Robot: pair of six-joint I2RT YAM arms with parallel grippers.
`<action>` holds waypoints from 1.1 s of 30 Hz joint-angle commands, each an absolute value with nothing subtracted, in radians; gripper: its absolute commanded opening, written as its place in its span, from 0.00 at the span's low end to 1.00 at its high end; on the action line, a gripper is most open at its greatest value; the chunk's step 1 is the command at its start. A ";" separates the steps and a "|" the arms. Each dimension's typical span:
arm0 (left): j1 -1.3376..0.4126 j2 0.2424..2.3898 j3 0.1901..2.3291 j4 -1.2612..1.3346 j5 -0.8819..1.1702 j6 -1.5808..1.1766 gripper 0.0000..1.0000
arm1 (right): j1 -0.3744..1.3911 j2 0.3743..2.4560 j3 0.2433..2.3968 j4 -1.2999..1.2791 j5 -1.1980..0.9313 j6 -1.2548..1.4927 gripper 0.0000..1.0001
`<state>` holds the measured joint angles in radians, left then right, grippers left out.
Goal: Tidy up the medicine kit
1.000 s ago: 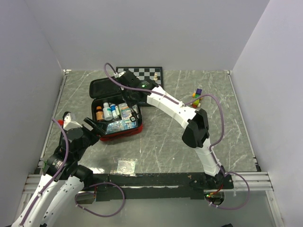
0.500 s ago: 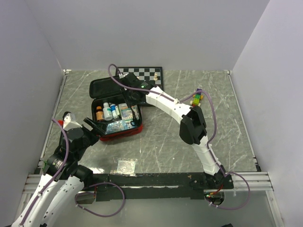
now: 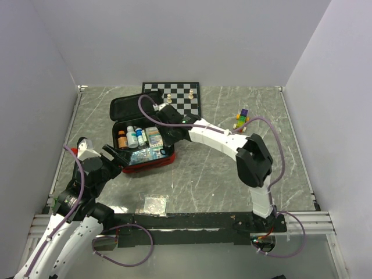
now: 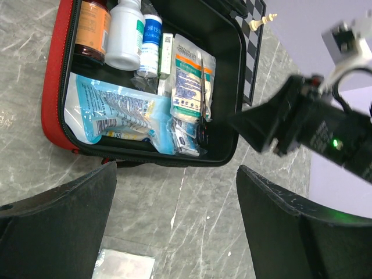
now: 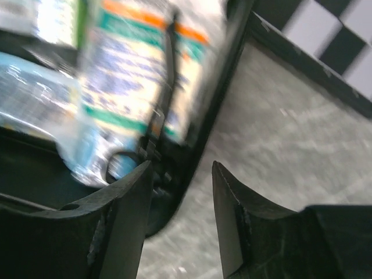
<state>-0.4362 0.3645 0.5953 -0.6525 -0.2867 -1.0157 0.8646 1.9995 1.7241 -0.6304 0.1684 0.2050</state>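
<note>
Right tool [image 5: 179,174], parted slightly and empty, at medicine kit's [image 4: 56,93] 3 o'clock wall: risks catching it, dragging everything.

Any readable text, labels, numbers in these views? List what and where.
No text reads in full.
Blue packet in the medicine kit: barcode and print, too small.
White sachet with green and orange bands: print too small in the left wrist view, blurred in the right wrist view.
White bottle, amber bottle: labels too small.
Chessboard: no text.
</note>
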 commanded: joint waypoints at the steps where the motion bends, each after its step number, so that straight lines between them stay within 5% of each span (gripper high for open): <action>1: -0.437 0.380 0.624 -0.630 -0.295 -1.028 0.88 | 0.842 1.904 1.643 -0.564 0.247 0.227 0.54; 21: -0.437 0.382 0.615 -0.626 -0.281 -1.042 0.87 | 0.782 1.966 1.601 -0.503 -0.038 0.287 0.55; 33: -0.437 0.385 0.609 -0.618 -0.268 -1.042 0.87 | 0.752 1.876 1.474 -0.531 0.054 0.239 0.27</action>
